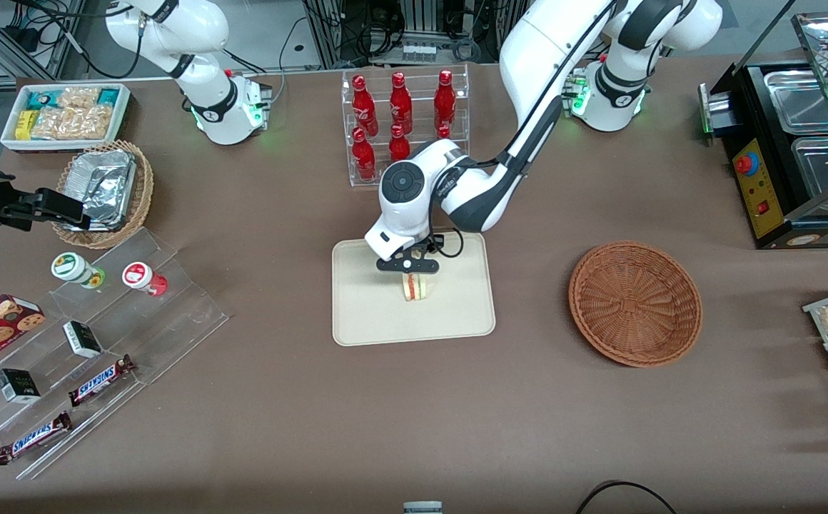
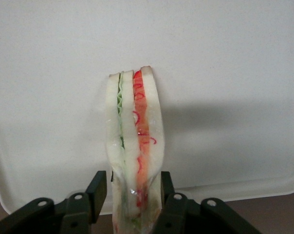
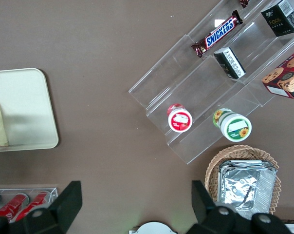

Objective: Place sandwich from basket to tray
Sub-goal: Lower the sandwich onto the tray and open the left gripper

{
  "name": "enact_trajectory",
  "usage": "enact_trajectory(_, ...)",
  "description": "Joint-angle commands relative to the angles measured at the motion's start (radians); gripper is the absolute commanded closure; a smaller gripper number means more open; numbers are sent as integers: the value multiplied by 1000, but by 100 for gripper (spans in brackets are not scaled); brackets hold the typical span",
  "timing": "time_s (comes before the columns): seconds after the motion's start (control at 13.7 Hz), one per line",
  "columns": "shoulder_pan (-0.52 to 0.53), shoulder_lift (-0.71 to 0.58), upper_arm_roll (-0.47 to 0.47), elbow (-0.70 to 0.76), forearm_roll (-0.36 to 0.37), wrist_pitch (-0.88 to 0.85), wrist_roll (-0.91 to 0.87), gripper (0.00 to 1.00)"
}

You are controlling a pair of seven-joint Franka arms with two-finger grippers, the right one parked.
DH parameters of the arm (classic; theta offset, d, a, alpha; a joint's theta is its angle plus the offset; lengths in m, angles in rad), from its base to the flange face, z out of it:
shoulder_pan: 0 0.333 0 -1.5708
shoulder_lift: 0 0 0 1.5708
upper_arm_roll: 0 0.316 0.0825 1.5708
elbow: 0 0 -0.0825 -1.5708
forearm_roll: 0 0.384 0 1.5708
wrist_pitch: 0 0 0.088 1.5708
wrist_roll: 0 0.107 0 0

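Over the tray (image 1: 371,314), the gripper (image 1: 408,267) is opening around the sandwich (image 1: 416,287) at its upper end, with the basket (image 1: 635,303) sitting empty well apart toward the working arm's end of the table. Judging by this, the carry is finished and the release is under way. Whether the sandwich is already touching the tray is staying unclear, and the fingertips (image 2: 99,191) are showing only partly in the wrist view.

I see the sandwich (image 1: 415,287) on edge over the cream tray (image 1: 364,314), being released by my gripper (image 1: 409,272); the wicker basket (image 1: 635,303) sits beside the tray.
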Motion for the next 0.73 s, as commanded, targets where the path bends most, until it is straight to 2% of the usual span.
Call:
enact_trajectory(0.0,-11,6,8,21,-6,-6,-19,2)
enact_trajectory(0.44,2,-112,24,17,-4,-99,-25,1)
enact_trajectory(0.66,21,-216,60,17,5,-225,-68,1)
